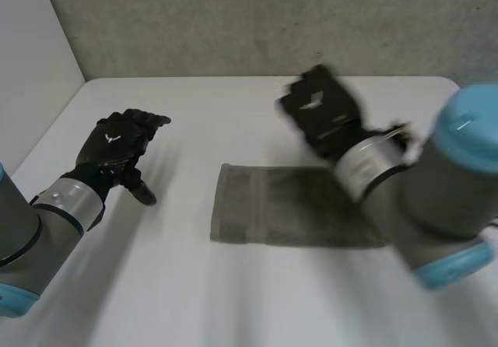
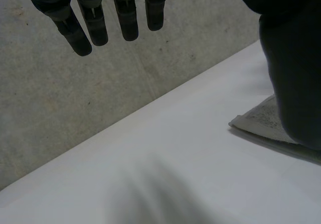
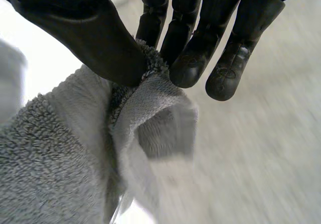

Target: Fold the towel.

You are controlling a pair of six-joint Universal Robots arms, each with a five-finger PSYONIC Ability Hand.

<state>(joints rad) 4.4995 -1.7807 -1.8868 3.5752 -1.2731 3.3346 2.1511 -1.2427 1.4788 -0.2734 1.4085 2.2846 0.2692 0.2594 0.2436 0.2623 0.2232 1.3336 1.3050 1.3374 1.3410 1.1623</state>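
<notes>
Right hand (image 3: 118, 43): thumb and fingers pinch a bunched fold of the grey terry towel (image 3: 60, 163); in the head view the hand sits by the towel's far right part. Left hand (image 1: 117, 146): fingers (image 2: 96, 22) straight and relaxed, holding nothing, above the white table (image 1: 194, 292), well apart from the towel. Towel: mid-table, left end flat, right end hidden under the right arm (image 1: 420, 191).
</notes>
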